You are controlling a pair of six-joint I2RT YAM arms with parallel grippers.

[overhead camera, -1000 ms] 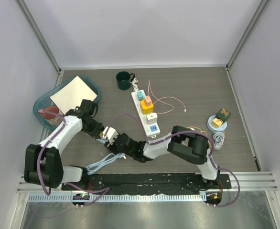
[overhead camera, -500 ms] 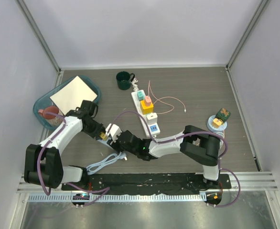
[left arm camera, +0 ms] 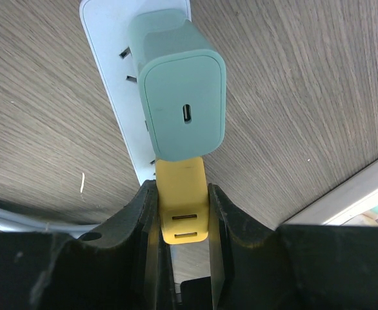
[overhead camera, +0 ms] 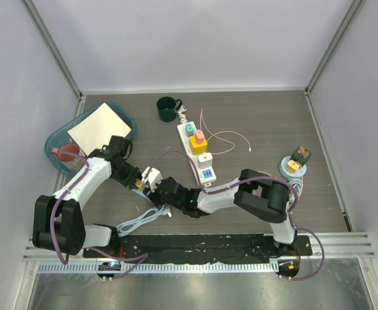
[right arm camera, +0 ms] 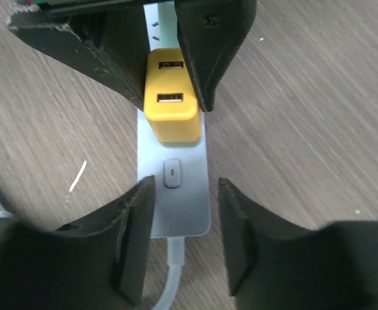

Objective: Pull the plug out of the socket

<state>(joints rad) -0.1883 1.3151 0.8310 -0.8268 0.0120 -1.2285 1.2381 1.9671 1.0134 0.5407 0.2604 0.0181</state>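
A small white power strip [overhead camera: 152, 175] lies left of centre on the table. It carries a teal charger [left arm camera: 182, 110] and a yellow plug [left arm camera: 183, 206]. My left gripper [left arm camera: 183, 216] is shut on the yellow plug, one finger on each side of it. The right wrist view shows the yellow plug [right arm camera: 171, 103] still seated in the strip [right arm camera: 176, 210], just above the strip's switch [right arm camera: 171, 173]. My right gripper [right arm camera: 180, 226] is open and straddles the strip's cable end, with a gap beside the right finger. In the top view the two grippers meet at the strip, left gripper [overhead camera: 140, 183], right gripper [overhead camera: 163, 188].
A longer white power strip [overhead camera: 194, 152] with several coloured plugs lies at centre, with a thin pink cable [overhead camera: 224, 137] beside it. A green mug [overhead camera: 169, 108] stands behind it. A teal tray [overhead camera: 126, 117] is at the left. A white cable [overhead camera: 140, 219] loops near the front.
My right gripper has stayed near the small strip's cable end. My left gripper has stayed shut on the yellow plug, nearly still.
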